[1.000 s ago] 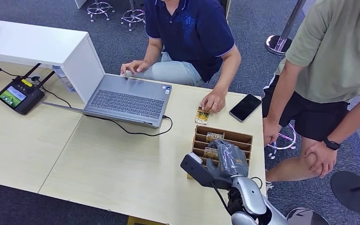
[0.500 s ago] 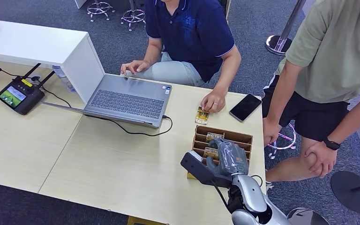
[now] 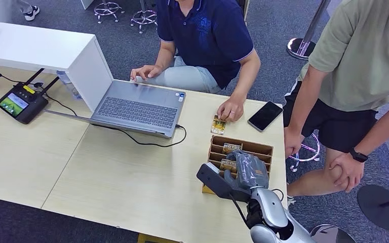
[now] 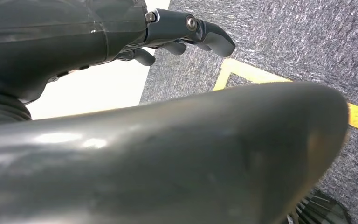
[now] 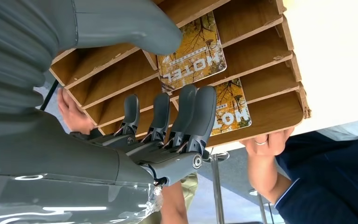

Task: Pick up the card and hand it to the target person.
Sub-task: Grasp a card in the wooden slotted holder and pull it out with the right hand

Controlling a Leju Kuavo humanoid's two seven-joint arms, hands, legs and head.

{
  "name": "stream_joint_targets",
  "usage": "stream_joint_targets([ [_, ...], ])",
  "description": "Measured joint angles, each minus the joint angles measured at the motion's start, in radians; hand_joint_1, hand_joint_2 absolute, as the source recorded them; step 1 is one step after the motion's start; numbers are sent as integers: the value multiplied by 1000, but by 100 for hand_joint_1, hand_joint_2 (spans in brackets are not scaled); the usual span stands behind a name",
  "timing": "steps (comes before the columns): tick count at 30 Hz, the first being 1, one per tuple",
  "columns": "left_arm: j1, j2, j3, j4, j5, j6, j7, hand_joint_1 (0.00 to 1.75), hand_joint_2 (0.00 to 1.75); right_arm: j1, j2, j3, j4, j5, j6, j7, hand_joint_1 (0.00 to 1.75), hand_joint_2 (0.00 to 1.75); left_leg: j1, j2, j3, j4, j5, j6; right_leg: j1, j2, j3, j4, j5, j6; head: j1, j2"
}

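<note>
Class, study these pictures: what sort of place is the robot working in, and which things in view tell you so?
Probably an office or lab set up as a mock hotel front desk. Clues: a laptop on a pale table, a wooden rack of cards printed "HOTEL", and grey carpet with office stools.

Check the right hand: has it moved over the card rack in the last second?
Barely. The right hand sits a touch lower toward the near table edge against the wooden card rack, above the same slots.

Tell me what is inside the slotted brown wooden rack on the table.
The slotted brown wooden rack holds two yellow hotel cards with an empty slot between them. The right hand hovers over it, covering parts of several slots, so their contents are unclear.
</note>
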Motion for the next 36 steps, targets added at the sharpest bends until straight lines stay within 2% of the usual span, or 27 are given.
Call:
stream_joint_targets([
  [12, 0, -1, -6, 0, -4, -1, 2, 0, 0, -21, 8, 1, 34, -21, -7, 0, 99, 175, 0, 0, 0, 0, 0, 0, 0, 0, 0, 0, 0, 0, 0, 0],
  [33, 0, -1, -8, 0, -5, -2, 5, 0, 0, -52, 27, 27, 107, -63, -29, -8, 101, 175, 0, 0, 0, 0, 0, 0, 0, 0, 0, 0, 0, 0, 0, 0],
  [35, 0, -1, -8, 0, -5, -2, 6, 0, 0, -54, 29, 28, 110, -65, -29, -8, 103, 175, 0, 0, 0, 0, 0, 0, 0, 0, 0, 0, 0, 0, 0, 0],
  [36, 0, -1, -8, 0, -5, -2, 6, 0, 0, -55, 30, 29, 112, -66, -29, -8, 113, 175, 0, 0, 0, 0, 0, 0, 0, 0, 0, 0, 0, 0, 0, 0],
])
